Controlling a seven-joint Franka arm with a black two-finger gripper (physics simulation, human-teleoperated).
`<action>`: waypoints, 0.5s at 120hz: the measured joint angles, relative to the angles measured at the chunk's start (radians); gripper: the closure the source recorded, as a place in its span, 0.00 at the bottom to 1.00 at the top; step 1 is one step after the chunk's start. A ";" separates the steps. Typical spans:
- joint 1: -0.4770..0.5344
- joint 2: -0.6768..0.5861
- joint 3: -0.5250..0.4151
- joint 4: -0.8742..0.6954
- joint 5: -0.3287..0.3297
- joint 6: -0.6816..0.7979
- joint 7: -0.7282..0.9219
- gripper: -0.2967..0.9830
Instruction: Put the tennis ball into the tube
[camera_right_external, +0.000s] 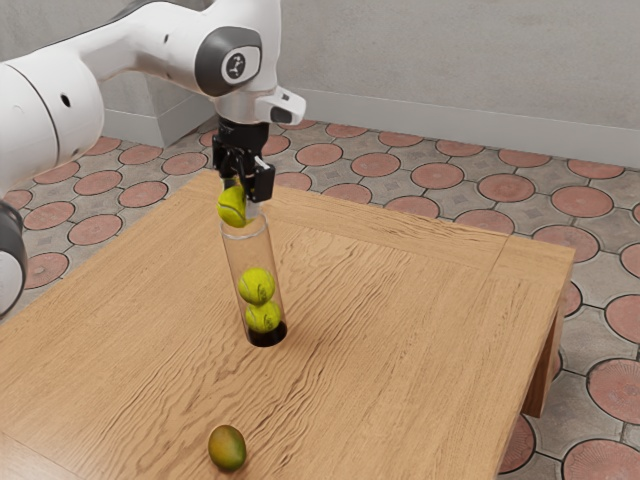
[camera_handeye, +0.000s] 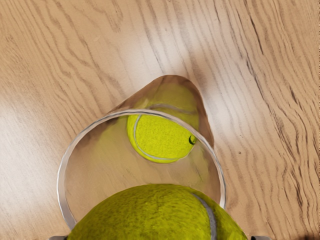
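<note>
1. A brown wooden table supports everything below.
2. A clear cylindrical tube stands there, two yellow-green balls stacked inside.
3. The black two-finger gripper grips a fuzzy yellow-green tennis ball just above the tube's mouth.

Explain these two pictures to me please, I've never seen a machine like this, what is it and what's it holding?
The machine is a white robot arm with a black two-finger gripper as its hand. The exterior view is taken from beside the arm; the wrist view comes from a camera on the hand, looking down.

The gripper holds a tennis ball just above the open top of a clear tube. That tube stands on a wooden table with two more balls inside, a lower one and an upper one. Also on the table lies a small green-brown fruit, perhaps a mango.
</note>
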 joint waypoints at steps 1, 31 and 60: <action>0.000 0.000 0.000 0.000 0.000 -0.001 0.000 0.40; -0.005 -0.064 -0.061 -0.013 0.005 -0.011 0.008 0.28; -0.016 -0.142 -0.168 -0.018 0.009 -0.005 0.012 0.25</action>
